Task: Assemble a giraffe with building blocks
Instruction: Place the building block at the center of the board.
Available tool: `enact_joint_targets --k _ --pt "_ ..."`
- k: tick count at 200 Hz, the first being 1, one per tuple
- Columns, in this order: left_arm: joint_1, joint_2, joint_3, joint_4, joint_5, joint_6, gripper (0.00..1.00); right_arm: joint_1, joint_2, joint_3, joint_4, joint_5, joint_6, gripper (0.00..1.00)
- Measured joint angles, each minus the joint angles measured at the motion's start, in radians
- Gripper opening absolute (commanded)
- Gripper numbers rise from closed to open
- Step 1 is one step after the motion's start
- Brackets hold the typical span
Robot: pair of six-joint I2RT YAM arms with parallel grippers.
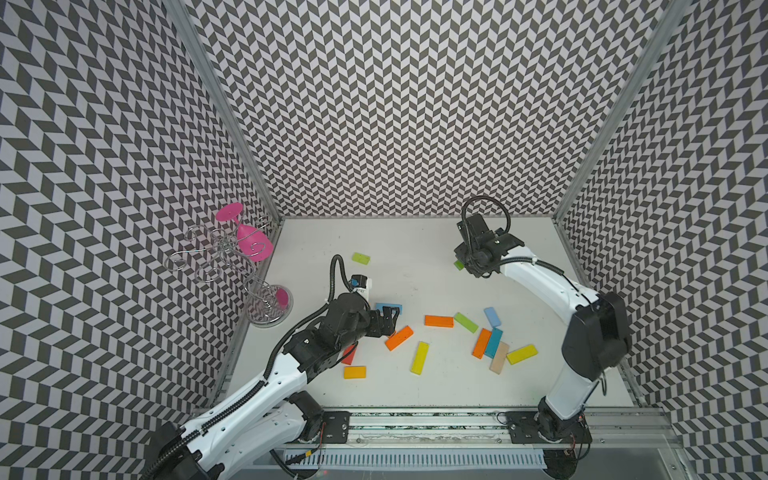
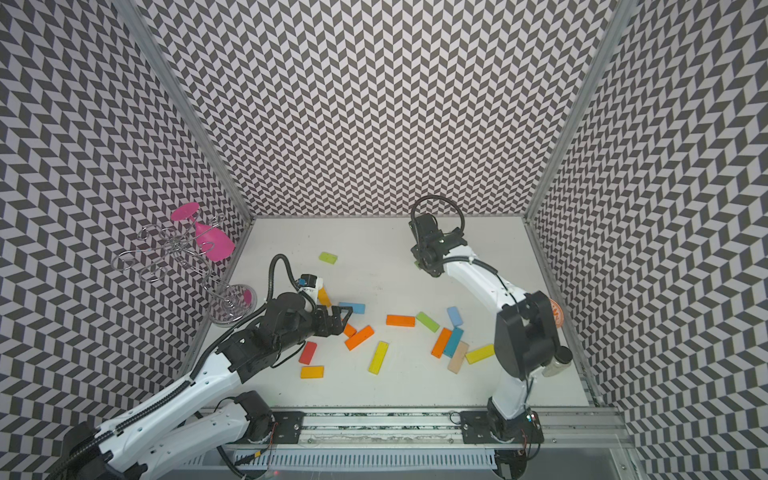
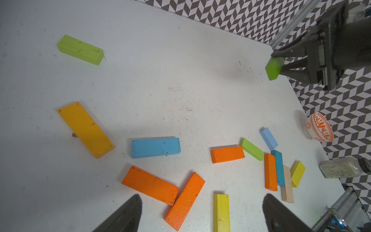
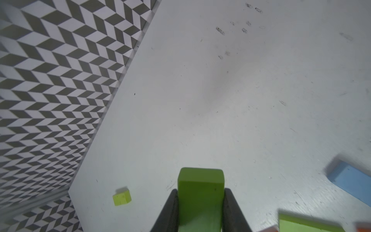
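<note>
Coloured wooden blocks lie scattered flat on the white table (image 1: 415, 257). My right gripper (image 4: 201, 192) is shut on a green block (image 4: 200, 180), which pokes out beyond the fingertips; in both top views it hangs over the back right of the table (image 1: 458, 264) (image 2: 417, 264). My left gripper (image 3: 202, 197) is open and empty, hovering above two touching orange blocks (image 3: 150, 184) (image 3: 184, 200) and a yellow one (image 3: 221, 213). A blue block (image 3: 156, 147) lies just beyond its fingertips. In a top view the left gripper (image 1: 390, 318) is at mid-left.
A lime block (image 1: 361, 258) lies alone at the back. A cluster of orange, teal, natural and yellow blocks (image 1: 493, 343) sits at the right. An orange-patterned bowl (image 3: 319, 127) and a spice jar (image 3: 341, 167) stand by the right wall. A wire rack with a pink glass (image 1: 249, 243) fills the back left.
</note>
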Motion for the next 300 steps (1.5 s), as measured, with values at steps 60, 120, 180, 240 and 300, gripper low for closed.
enact_joint_targets --k 60,120,180,240,300 --pt "0.0 0.091 0.0 0.035 0.016 0.007 0.95 -0.1 0.266 0.138 -0.006 -0.152 0.079 0.22" --pt "0.0 0.129 0.0 0.06 0.022 0.013 0.95 -0.108 0.407 0.268 -0.002 -0.193 0.195 0.24" --pt "0.015 0.129 0.0 0.085 0.026 0.023 0.95 -0.108 0.465 0.366 -0.049 -0.157 0.31 0.28" --pt "0.04 0.133 -0.003 0.102 0.049 0.031 0.95 -0.108 0.489 0.366 -0.101 -0.121 0.4 0.33" --pt "0.059 0.131 -0.019 0.106 0.063 0.038 0.95 -0.108 0.5 0.367 -0.117 -0.105 0.441 0.53"
